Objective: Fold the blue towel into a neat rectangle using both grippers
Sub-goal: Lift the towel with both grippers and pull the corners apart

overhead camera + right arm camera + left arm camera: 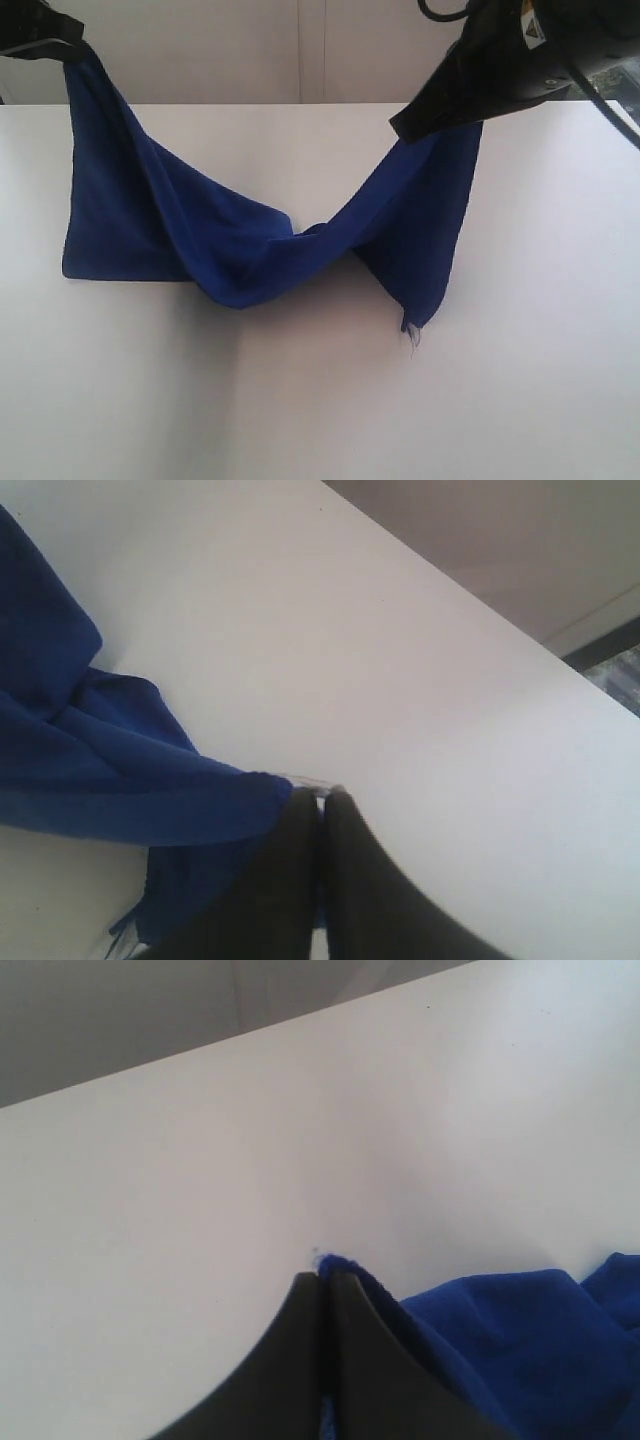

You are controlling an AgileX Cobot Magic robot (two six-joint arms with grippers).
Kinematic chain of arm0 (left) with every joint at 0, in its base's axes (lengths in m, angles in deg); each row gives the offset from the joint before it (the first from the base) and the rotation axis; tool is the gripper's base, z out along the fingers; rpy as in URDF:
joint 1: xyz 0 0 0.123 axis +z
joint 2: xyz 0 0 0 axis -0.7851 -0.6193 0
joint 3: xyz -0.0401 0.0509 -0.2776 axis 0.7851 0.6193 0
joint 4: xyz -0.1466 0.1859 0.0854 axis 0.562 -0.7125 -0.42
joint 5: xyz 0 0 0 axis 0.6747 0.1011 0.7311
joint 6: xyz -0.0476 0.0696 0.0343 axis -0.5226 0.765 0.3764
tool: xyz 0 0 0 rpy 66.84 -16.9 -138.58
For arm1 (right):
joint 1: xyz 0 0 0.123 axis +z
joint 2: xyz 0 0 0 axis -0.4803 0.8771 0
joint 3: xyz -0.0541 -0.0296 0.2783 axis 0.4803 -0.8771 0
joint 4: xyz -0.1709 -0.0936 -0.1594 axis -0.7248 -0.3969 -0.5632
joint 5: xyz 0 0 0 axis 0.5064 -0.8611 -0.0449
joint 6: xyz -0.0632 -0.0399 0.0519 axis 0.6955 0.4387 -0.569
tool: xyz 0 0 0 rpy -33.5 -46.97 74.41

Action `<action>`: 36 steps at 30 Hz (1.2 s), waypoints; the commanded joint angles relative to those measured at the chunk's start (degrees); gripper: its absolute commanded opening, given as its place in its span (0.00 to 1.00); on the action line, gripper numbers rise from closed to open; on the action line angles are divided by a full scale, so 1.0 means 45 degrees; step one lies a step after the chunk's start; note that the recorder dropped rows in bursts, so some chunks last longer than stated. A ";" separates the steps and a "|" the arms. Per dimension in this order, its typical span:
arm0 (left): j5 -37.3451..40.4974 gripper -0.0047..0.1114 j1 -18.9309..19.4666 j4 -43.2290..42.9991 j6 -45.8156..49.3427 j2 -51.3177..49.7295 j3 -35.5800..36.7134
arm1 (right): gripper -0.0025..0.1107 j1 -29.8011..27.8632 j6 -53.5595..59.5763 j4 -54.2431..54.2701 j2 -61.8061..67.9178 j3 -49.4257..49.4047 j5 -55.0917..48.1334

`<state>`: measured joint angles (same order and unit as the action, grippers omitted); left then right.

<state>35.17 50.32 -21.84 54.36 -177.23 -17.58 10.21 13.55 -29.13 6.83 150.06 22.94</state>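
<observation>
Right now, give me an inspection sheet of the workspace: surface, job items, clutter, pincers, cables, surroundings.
Surface: white table, no marks seen.
Job's things: blue towel held up at two ends, sagging in the middle.
Clutter: nothing seen.
Grippers: left pincer shut on the towel; right pincer shut on the towel.
Cables: black cable by the right arm.
Surroundings: pale wall behind the table.

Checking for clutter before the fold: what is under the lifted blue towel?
Below the blue towel, hung between the left gripper and right gripper, only white table shows. The table patch behind its sagging folds is covered.
</observation>
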 commanded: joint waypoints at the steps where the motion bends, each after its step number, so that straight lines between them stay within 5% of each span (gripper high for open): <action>1: 0.0094 0.04 0.0015 0.0165 -0.0031 0.0028 -0.0052 | 0.02 -0.0080 -0.0068 -0.0171 -0.0124 0.0042 -0.0012; 16: 0.1724 0.04 0.0015 -0.0093 -0.1804 0.1051 -0.0052 | 0.02 -0.1086 -0.2030 -0.0232 -0.0255 0.0042 -0.1170; 36: 0.5502 0.04 0.0015 -0.6292 -0.6273 0.5654 0.0900 | 0.02 -0.4138 -0.2030 -0.1075 -0.1790 0.0042 -0.2447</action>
<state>58.06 50.32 -47.73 28.99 -154.24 -15.57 -7.01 4.90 -32.21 -0.37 150.06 13.00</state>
